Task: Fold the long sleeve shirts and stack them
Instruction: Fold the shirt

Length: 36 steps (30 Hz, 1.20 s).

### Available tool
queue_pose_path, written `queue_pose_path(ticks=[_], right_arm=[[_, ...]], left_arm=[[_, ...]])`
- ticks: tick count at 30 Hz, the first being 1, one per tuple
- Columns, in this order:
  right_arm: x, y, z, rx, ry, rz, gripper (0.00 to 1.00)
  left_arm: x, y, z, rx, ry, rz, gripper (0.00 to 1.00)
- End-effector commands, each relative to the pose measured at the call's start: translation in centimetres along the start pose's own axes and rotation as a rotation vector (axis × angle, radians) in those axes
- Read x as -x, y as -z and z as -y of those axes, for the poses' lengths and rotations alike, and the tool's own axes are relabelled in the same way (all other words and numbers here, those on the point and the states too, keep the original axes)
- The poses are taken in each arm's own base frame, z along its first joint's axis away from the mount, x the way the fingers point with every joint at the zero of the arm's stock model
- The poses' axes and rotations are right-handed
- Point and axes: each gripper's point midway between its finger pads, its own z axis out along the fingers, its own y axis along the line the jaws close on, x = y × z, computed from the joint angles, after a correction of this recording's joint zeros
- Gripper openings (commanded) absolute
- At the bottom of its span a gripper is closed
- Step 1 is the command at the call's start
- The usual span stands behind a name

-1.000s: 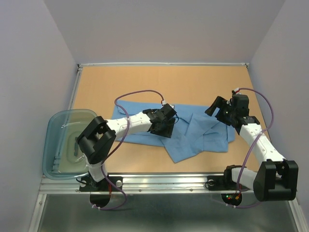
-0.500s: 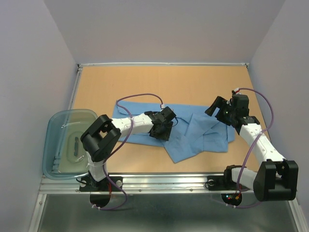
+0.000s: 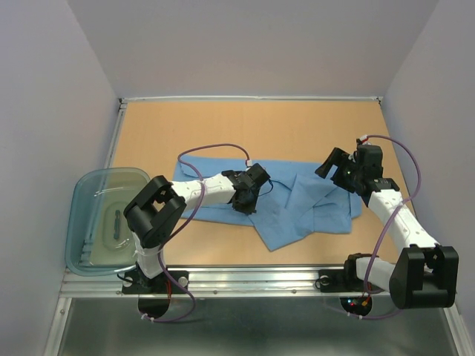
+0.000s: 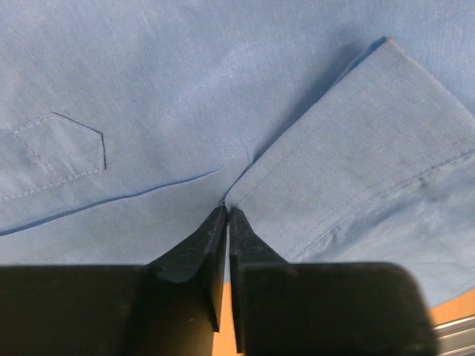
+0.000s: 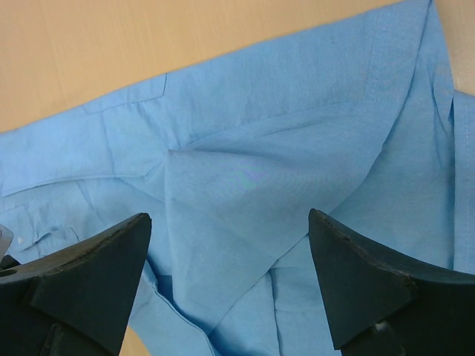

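The table (image 3: pixel 297 122) carries the light blue shirt (image 3: pixel 312 204), spread rumpled across its middle. Left of the shirt sits a clear tub (image 3: pixel 85 196). Above the shirt's right end hangs the right gripper (image 5: pixel 230 226), gaping and empty. The left gripper (image 4: pixel 226 211) has its jaws pressed together at the shirt's cuff corner; whether they pinch cloth is unclear.

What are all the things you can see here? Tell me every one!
shirt: one, light blue, spread flat in the middle of the table.
tub: one, clear bluish plastic, at the table's left near corner.
small thing: one, dark, inside the tub; too small to tell what it is.
table: one, tan wood top.
cables: two, purple, one looping over each arm.
left gripper: one, black, shut, tips at the shirt's cuff edge.
right gripper: one, black, open, above the shirt's right side.
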Motion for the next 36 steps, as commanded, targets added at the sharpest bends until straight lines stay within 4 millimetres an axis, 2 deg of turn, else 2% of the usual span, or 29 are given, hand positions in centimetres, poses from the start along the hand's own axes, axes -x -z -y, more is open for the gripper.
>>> queue_pose_path(ticks=[1, 4, 6, 9, 10, 12, 13, 15, 16, 23, 25, 30, 32, 33, 36], right_arm=[[-0.8, 0.0, 0.5, -0.009, 0.025, -0.001, 0.91], [-0.8, 0.1, 0.4, -0.008, 0.026, 0.0, 0.91], [-0.6, 0.2, 0.4, -0.007, 0.027, 0.006, 0.91], [-0.4, 0.3, 0.2, -0.004, 0.028, 0.013, 0.91], [-0.4, 0.2, 0.2, -0.004, 0.029, 0.011, 0.91], [-0.4, 0.2, 0.2, -0.005, 0.026, 0.01, 0.91], [-0.5, 0.2, 0.2, -0.003, 0.024, 0.006, 0.91], [-0.6, 0.1, 0.3, -0.004, 0.021, 0.005, 0.91], [-0.5, 0.1, 0.2, -0.005, 0.02, 0.007, 0.91], [0.2, 0.4, -0.5, 0.013, 0.009, 0.02, 0.91], [0.6, 0.6, -0.8, 0.022, 0.002, 0.031, 0.91], [1.6, 1.3, -1.7, 0.05, 0.011, 0.062, 0.91], [2.1, 1.8, -2.1, 0.059, 0.016, 0.084, 0.91], [2.5, 2.1, -2.3, 0.063, 0.019, 0.096, 0.91], [3.5, 3.2, -2.9, 0.076, 0.028, 0.144, 0.91]], left_arm=[[1.0, 1.5, 0.4, -0.011, 0.005, 0.03, 0.1], [1.6, 2.4, 0.7, -0.02, 0.006, 0.048, 0.0], [2.1, 3.3, 0.8, -0.026, 0.003, 0.061, 0.0], [4.5, 6.4, 1.7, -0.058, 0.0, 0.138, 0.0], [6.3, 8.5, 2.2, -0.078, 0.004, 0.202, 0.0], [7.7, 10.8, 2.2, -0.074, 0.0, 0.248, 0.0], [9.6, 13.2, 2.5, -0.083, -0.005, 0.32, 0.0], [11.0, 15.5, 2.5, -0.084, -0.026, 0.381, 0.0], [12.4, 17.6, 2.4, -0.089, -0.029, 0.445, 0.0], [17.6, 25.7, 1.4, -0.033, -0.262, 0.746, 0.0], [20.0, 29.0, 1.8, -0.028, -0.358, 0.897, 0.0], [22.9, 34.8, 3.7, -0.052, -0.538, 1.154, 0.0], [23.4, 35.4, 4.8, -0.069, -0.624, 1.216, 0.0], [24.3, 36.7, 5.0, -0.042, -0.661, 1.286, 0.0], [26.1, 37.6, 5.9, 0.025, -0.8, 1.37, 0.0]])
